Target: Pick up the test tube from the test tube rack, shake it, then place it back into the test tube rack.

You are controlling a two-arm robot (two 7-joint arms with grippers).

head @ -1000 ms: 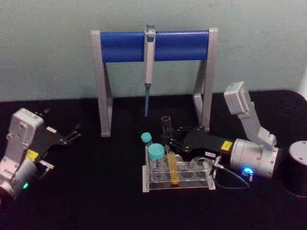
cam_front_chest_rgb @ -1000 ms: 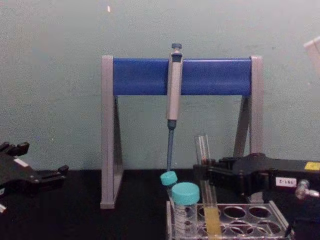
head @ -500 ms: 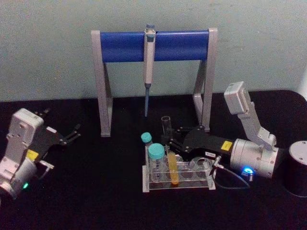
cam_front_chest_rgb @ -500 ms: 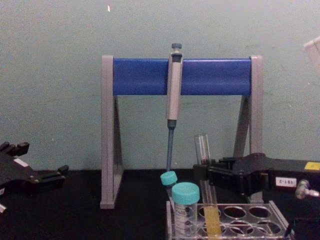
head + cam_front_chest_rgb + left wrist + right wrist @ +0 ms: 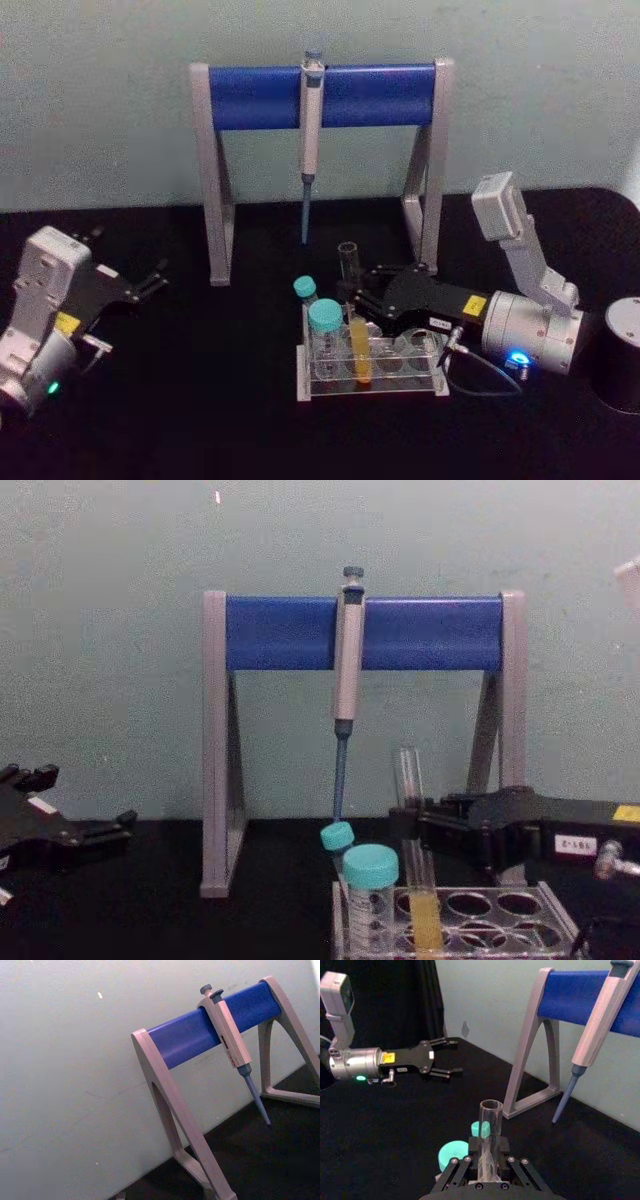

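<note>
The tube [image 5: 352, 325] stands in a hole of the rack [image 5: 400, 387], leaning slightly, with its yellow liquid down inside the rack, just right of two teal-capped vials [image 5: 323, 320]. The right gripper [image 5: 350, 297] reaches in from the right, clenched on the tube's clear upper part above the rack. The left gripper [image 5: 155, 278] hangs well apart on the left with its fingers spread, and a pipette [image 5: 311, 140] hangs on the stand [image 5: 260, 97] behind.

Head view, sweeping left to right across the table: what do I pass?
In order: left gripper → teal-capped tubes → test tube, held in the right gripper → dark cylinder.
</note>
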